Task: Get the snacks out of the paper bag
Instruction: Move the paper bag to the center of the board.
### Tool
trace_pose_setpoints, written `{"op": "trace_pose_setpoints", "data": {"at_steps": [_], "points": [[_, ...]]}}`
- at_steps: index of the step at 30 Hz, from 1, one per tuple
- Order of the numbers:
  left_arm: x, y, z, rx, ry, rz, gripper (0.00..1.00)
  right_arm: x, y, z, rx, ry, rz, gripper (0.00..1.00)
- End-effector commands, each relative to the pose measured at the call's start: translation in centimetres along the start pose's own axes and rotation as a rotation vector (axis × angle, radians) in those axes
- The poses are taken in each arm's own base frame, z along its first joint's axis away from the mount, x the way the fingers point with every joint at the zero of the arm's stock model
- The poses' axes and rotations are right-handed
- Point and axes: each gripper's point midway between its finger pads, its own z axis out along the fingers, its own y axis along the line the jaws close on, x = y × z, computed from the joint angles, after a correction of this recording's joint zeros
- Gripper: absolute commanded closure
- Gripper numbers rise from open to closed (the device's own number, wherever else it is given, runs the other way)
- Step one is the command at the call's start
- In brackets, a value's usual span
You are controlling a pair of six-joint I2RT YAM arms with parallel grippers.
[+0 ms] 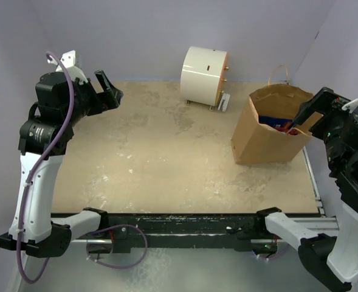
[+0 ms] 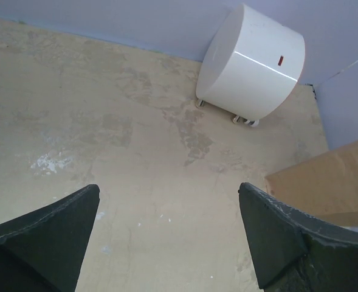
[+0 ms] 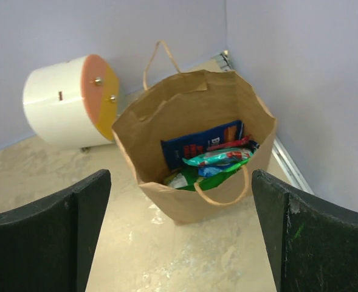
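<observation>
From the overhead view, the paper bag (image 1: 267,137) stands upright and open-topped at the far right of the table (image 1: 154,164), with the snacks (image 1: 277,124) visible inside its mouth. A cream cylinder (image 1: 202,74) lies on its side at the far edge, left of the bag and apart from it. The left gripper (image 1: 107,88) is raised over the far-left corner, well apart from the bag. The right gripper (image 1: 301,121) hangs at the bag's right rim. From the left wrist view, the left gripper (image 2: 168,188) has its jaws spread wide with nothing between them; bare tabletop lies below, and one corner of the bag (image 2: 324,182) shows at right. From the right wrist view, the right gripper (image 3: 180,176) is also spread wide and empty, looking down into the bag. Inside, a blue packet (image 3: 197,146) leans against the far wall, with a red packet (image 3: 230,144), a teal packet (image 3: 218,158) and a green packet (image 3: 210,180) piled in front.
</observation>
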Motion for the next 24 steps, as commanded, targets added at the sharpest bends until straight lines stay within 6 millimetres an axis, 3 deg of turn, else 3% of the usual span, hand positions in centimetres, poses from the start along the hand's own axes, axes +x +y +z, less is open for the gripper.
{"op": "trace_pose_setpoints", "data": {"at_steps": [1,5,12,21,24], "points": [[-1.8,-1.3,-1.1,0.069,-0.061,0.028,0.01,-0.5,-2.4,-0.2,0.138,-0.011,-0.011,0.00],[-1.6,-1.7,-0.7,0.087,-0.051,0.018,0.01,-0.5,-2.4,0.3,0.156,0.009,-0.051,0.00],[-0.8,-1.5,-0.9,0.078,-0.030,-0.033,0.01,-0.7,0.4,2.0,0.049,-0.013,-0.007,0.00],[-0.2,-4.4,-1.1,0.244,0.013,-0.036,0.01,-0.7,1.2,5.9,0.172,0.002,0.077,0.00],[0.0,-4.9,-0.9,0.267,0.023,-0.043,0.01,0.1,1.9,7.8,0.205,0.031,0.081,0.00]]}}
